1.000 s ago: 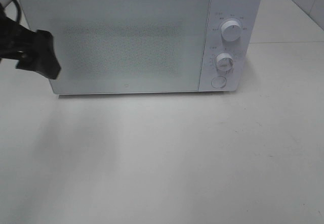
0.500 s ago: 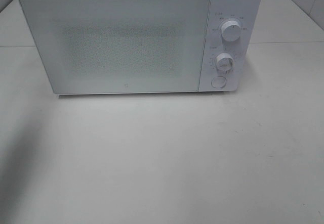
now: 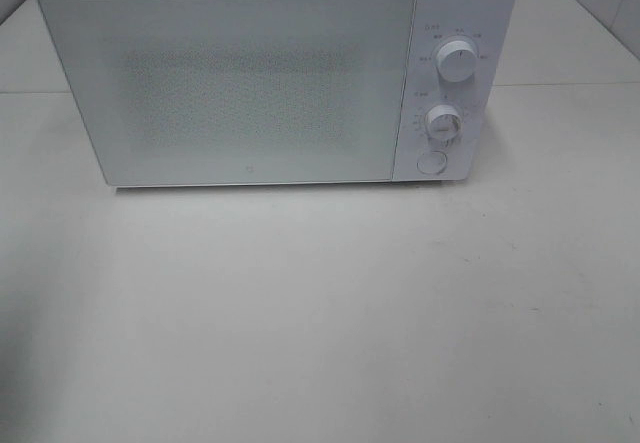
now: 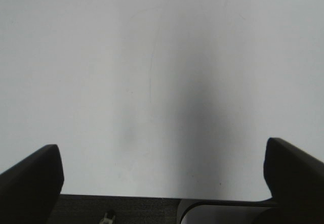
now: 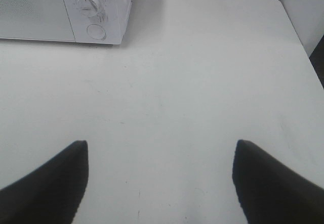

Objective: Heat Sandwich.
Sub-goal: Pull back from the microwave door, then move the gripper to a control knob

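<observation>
The sandwich is out of view in every frame. A white microwave [image 3: 270, 78] stands at the back of the table with its door shut; its corner with the dials also shows in the right wrist view [image 5: 96, 11]. Neither arm appears in the high view. My left gripper [image 4: 162, 171] is open over bare white table, nothing between its dark fingers [image 4: 30, 176]. My right gripper [image 5: 159, 178] is open too, above the table to the right of the microwave, and holds nothing.
The microwave has two round knobs [image 3: 457, 63] [image 3: 443, 123] and a round button [image 3: 431, 162] on its right panel. White table [image 3: 320, 313] spreads in front of it. A table edge and a white wall [image 5: 304, 11] lie at the far right.
The left arm, a second ago at the microwave door's left edge in the high view, has drawn off to the left and out of that view. Nothing else moved.
</observation>
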Motion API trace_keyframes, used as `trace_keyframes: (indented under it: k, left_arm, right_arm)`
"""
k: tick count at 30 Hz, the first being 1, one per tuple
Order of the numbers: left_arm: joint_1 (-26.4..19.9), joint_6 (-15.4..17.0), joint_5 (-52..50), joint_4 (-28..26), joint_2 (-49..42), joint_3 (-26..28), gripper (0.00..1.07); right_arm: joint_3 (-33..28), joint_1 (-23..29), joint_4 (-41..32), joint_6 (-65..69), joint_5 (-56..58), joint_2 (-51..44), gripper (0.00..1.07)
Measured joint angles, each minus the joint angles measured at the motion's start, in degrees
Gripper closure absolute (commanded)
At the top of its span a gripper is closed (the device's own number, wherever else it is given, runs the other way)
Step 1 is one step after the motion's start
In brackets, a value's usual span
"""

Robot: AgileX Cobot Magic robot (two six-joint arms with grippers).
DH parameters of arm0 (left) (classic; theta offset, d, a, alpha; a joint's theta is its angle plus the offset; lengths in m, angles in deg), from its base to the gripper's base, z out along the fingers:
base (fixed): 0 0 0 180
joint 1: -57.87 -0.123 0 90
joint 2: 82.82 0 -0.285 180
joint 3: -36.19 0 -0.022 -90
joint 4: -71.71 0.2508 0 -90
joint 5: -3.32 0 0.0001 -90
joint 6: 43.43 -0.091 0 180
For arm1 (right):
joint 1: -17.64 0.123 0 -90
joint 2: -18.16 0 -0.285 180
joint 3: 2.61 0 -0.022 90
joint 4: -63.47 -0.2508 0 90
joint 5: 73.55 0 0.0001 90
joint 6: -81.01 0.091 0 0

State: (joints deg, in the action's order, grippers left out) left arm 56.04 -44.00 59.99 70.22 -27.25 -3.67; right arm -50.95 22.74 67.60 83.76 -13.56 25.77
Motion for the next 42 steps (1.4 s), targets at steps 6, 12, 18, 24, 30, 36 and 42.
trace_keyframes:
  k: [6, 12, 18, 24, 30, 36, 42]
  left_arm:
    - [0.0, -0.1, 0.1, -1.2, -10.6, -6.4, 0.05]
    - [0.0, -0.3, 2.6, -1.2, -18.7, -8.7, 0.05]
    - [0.0, -0.5, 2.7, -1.2, -25.1, -8.8, 0.05]
    - [0.0, -1.1, 2.8, -1.3, -30.2, -8.8, 0.05]
    - [0.0, -3.0, 2.8, -3.3, -37.3, -8.8, 0.05]
    - [0.0, -3.0, 2.8, -3.6, -46.9, -8.8, 0.05]
    - [0.0, -3.0, 2.8, -3.6, -48.0, -8.8, 0.05]
  right_arm:
    - [0.0, 0.0, 0.0, 0.0, 0.0, 0.0, 0.31]
    - [0.0, 0.0, 0.0, 0.0, 0.0, 0.0, 0.31]
    - [0.0, 0.0, 0.0, 0.0, 0.0, 0.0, 0.31]
    - [0.0, 0.0, 0.0, 0.0, 0.0, 0.0, 0.31]
    - [0.0, 0.0, 0.0, 0.0, 0.0, 0.0, 0.31]
    - [0.0, 0.0, 0.0, 0.0, 0.0, 0.0, 0.31]
    - [0.0, 0.0, 0.0, 0.0, 0.0, 0.0, 0.31]
